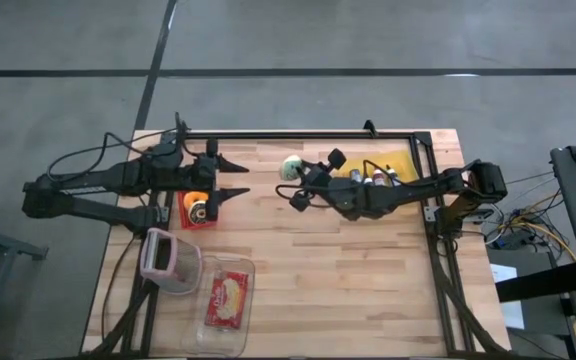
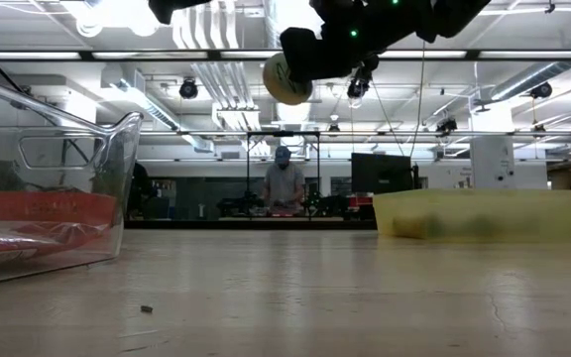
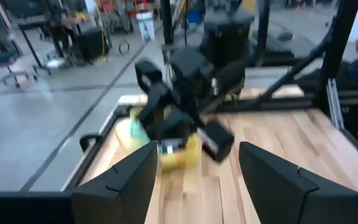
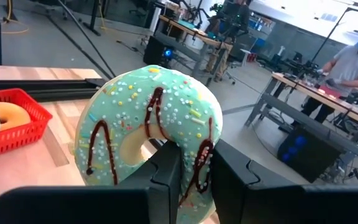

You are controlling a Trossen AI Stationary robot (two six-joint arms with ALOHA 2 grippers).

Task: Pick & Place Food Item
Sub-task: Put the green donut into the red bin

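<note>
Looking down from above, the right gripper (image 1: 294, 180) is clamped on the mint-frosted doughnut (image 1: 291, 167), mid-table near the far edge, beside the yellow bin (image 1: 400, 158). The left gripper (image 1: 236, 177) hovers with fingers spread by the red basket (image 1: 185, 207). At table level, the doughnut (image 2: 286, 79) hangs high above the wood. Through the right wrist camera, the fingers (image 4: 166, 177) pinch the doughnut's (image 4: 148, 134) ring. The left wrist camera shows its own fingers (image 3: 126, 180) parted.
</note>
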